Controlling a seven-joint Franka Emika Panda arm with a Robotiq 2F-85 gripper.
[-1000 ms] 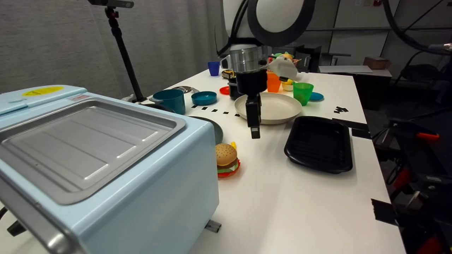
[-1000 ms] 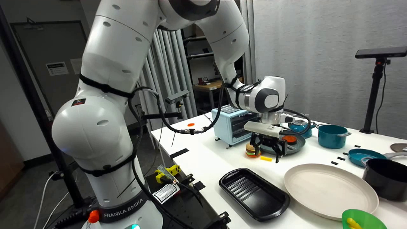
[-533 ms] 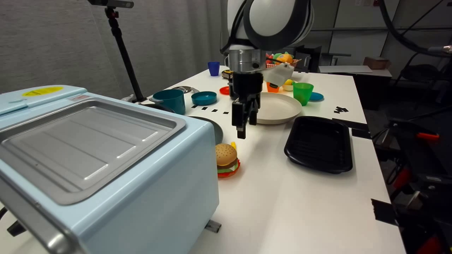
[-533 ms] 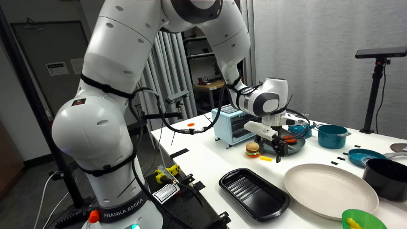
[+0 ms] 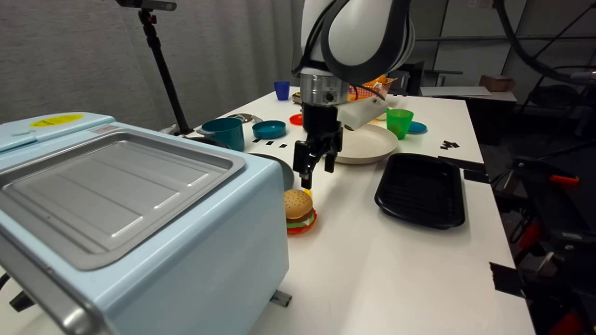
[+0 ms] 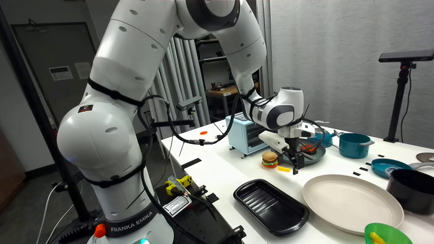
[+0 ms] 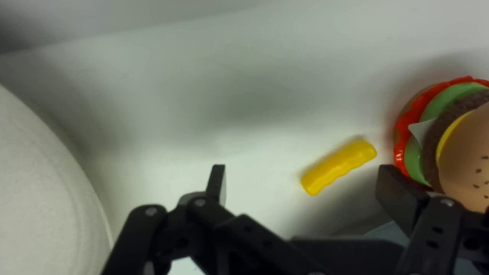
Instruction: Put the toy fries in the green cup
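We find the fingers [image 7: 216, 183] parted widely, with nothing in their hold, above the white worktop [image 6: 223, 169]. The toy fries [image 7: 338, 167], a single yellow stick, lie on the worktop; in the wrist view they show at a slant between the two fingertips. We note the toy burger [image 7: 464, 156] upright just beside the toy fries, a narrow gap separating them. One of the fingers covers part of the toy burger in that view; we cannot tell whether they touch.

We locate the green cup [image 5: 399, 124] in both exterior views, upright, just beside the pale plate [image 6: 352, 203] and well apart from the toy fries. In an exterior view a yellow piece [image 6: 377, 238] is seen inside the green cup, whose lower part the frame cuts off. We record the black tray [image 6: 271, 208] near the pale plate, the grey pan [image 6: 320, 156] partly hidden behind the fingers, and the light-blue toaster oven [image 6: 239, 134] near the toy burger.
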